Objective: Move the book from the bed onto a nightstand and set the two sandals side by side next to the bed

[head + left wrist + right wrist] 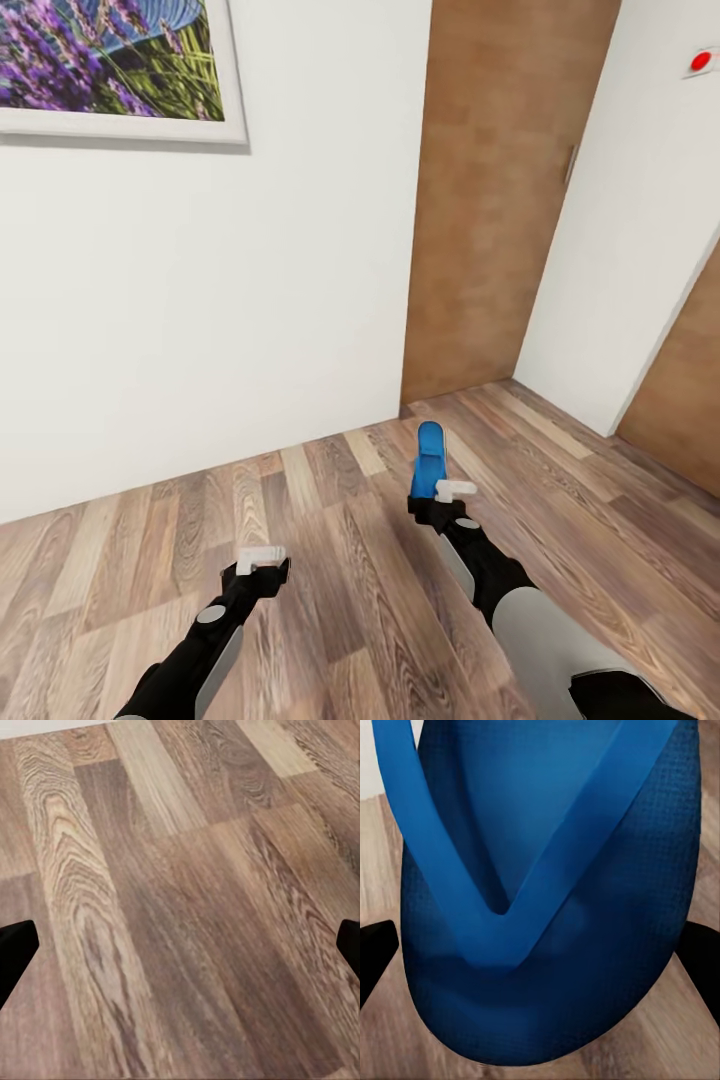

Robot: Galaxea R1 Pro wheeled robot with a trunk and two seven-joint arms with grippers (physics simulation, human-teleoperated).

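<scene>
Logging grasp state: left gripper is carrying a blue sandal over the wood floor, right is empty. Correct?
Sides swapped. The right gripper carries the blue sandal over the wood floor; the left gripper is empty. The head view shows it, and the right wrist view has the sandal close up.

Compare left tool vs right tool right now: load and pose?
Right tool grips a blue sandal that sticks out ahead of it; left tool carries nothing, with only wood floor in front. Right reaches farther toward the white wall; left sits nearer the robot. Both have black fingers on black wrists.
</scene>
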